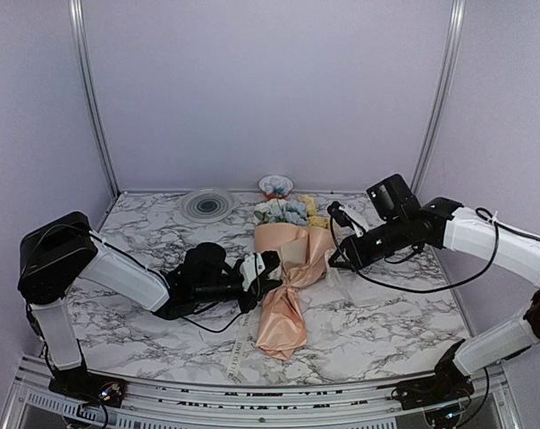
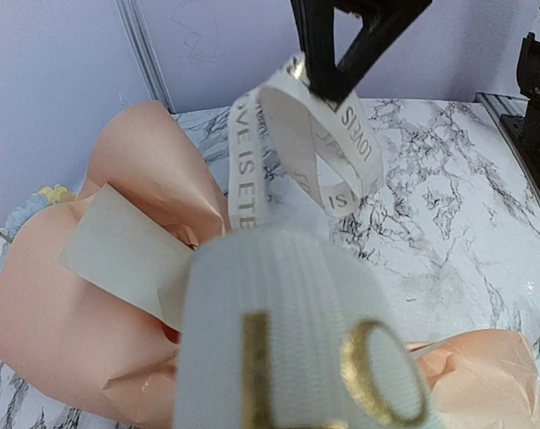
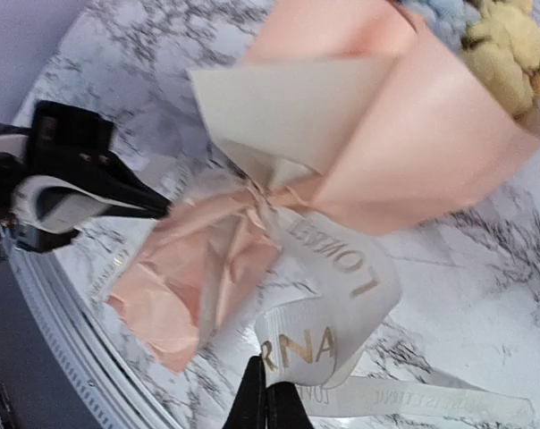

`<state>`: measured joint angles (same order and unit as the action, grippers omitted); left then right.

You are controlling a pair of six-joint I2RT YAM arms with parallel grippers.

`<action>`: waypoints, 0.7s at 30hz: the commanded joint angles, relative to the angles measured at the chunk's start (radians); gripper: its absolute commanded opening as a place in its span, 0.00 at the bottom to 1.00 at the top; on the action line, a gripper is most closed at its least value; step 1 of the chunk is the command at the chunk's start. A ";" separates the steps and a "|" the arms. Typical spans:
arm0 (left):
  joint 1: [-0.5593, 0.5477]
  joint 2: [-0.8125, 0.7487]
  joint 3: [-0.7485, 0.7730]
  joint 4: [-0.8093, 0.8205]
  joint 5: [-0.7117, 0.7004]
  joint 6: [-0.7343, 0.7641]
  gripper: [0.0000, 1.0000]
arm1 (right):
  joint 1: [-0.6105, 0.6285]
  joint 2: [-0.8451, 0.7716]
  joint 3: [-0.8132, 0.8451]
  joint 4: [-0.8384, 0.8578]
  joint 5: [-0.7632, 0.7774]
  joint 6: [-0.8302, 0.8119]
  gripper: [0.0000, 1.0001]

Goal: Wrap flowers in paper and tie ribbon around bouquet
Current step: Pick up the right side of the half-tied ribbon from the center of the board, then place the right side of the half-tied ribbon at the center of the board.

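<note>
The bouquet lies in the middle of the marble table, a peach paper (image 1: pixel 283 320) cone with the flowers (image 1: pixel 292 213) at its far, wide end. The cream ribbon (image 3: pixel 341 295) with gold lettering is cinched round the cone's waist. My left gripper (image 1: pixel 268 265) is at the bouquet's left side, shut on a ribbon loop (image 2: pixel 288 313) that hides its jaws in the left wrist view. My right gripper (image 3: pixel 270 398), on the bouquet's right, is shut on the other ribbon loop. A ribbon tail (image 1: pixel 241 347) trails toward the front edge.
A grey round dish (image 1: pixel 207 204) and a small patterned bowl (image 1: pixel 275 185) stand at the back of the table. The right arm's black cable (image 1: pixel 413 288) droops over the table on the right. A metal rail (image 1: pixel 252 393) runs along the front edge.
</note>
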<state>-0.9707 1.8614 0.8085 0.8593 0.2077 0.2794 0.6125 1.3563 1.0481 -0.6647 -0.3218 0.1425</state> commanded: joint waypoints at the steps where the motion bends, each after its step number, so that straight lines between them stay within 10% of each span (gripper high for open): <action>1: -0.007 -0.051 -0.011 -0.016 -0.011 0.018 0.00 | 0.033 -0.048 0.122 0.153 -0.261 0.051 0.00; 21: -0.079 -0.036 -0.025 -0.016 -0.074 0.007 0.00 | 0.366 0.754 1.046 0.489 -0.192 0.342 0.00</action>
<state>-1.0409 1.8202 0.7876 0.8440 0.1467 0.2951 0.9146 2.0068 1.9652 -0.2096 -0.5037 0.4183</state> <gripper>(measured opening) 0.004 0.006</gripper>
